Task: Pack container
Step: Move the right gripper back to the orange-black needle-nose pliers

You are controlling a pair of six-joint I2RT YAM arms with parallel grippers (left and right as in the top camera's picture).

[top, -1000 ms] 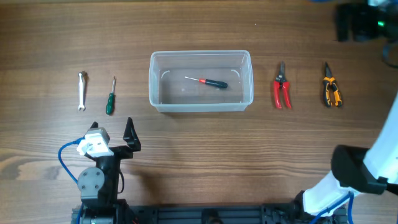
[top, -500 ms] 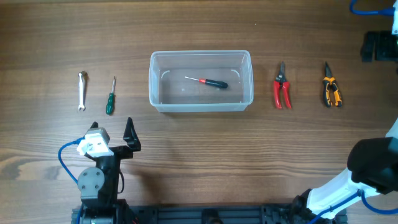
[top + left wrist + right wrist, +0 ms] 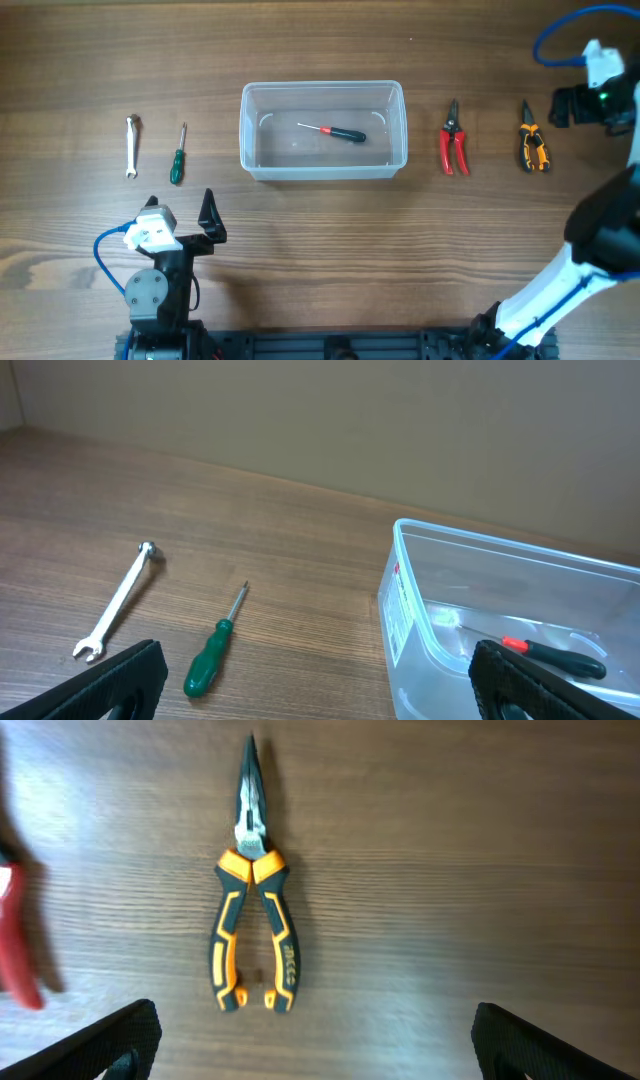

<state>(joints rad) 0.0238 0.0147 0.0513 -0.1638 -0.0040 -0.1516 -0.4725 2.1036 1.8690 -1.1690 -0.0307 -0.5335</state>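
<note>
My right claw (image 3: pixel 318 1045) hangs spread above the pliers (image 3: pixel 252 910), so I'd centre it across both handles, drop straight down, then pinch firmly.

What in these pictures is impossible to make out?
Red cutters: right wrist view, cut off by the left edge and blurred.
Container: left wrist view, its side label is too small to read.
Right gripper: overhead, a dark shape, fingers indistinct.
</note>
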